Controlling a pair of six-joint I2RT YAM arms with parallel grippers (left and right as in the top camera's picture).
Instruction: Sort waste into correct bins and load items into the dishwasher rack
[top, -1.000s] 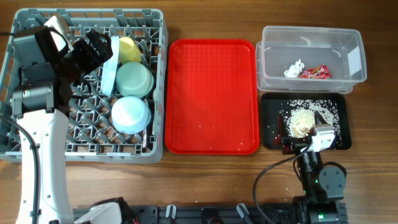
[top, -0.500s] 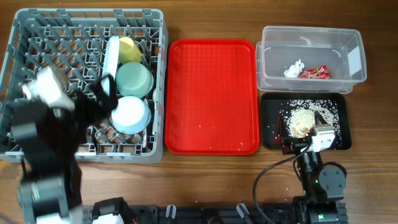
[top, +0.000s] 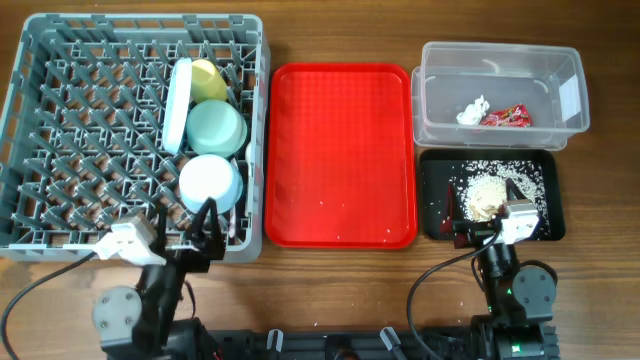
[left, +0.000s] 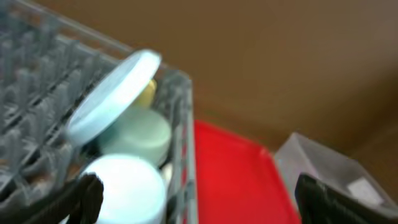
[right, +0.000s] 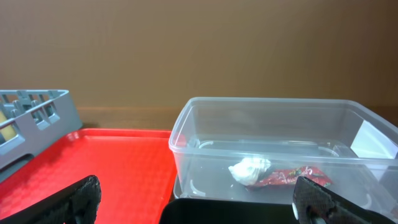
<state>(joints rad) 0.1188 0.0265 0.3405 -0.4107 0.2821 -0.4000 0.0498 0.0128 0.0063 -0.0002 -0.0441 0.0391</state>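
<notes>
The grey dishwasher rack (top: 60, 130) holds a standing pale blue plate (top: 178, 105), a yellow cup (top: 208, 76) and two pale blue bowls (top: 217, 127) (top: 209, 183). In the left wrist view the plate (left: 115, 93) and bowls (left: 127, 190) show blurred. The clear tub (top: 500, 60) holds the white tissue (top: 472, 110) and red wrapper (top: 505, 117). The tissue (right: 250, 170) and wrapper (right: 292, 176) also show in the right wrist view. Rice scraps (top: 486, 192) lie on the black tray (top: 553, 225). My left gripper (top: 188, 236) (left: 199, 202) is open and empty at the rack's front edge. My right gripper (top: 484, 212) (right: 199, 202) is open and empty over the black tray's front. I cannot make out the fork and spoon.
A large red tray (top: 340, 150) lies between the rack and the two bins, with a few crumbs on it. Both arm bases stand at the table's front edge.
My left arm has pulled back from above the rack's far left to the rack's front edge, still raised. The right arm has not moved.
</notes>
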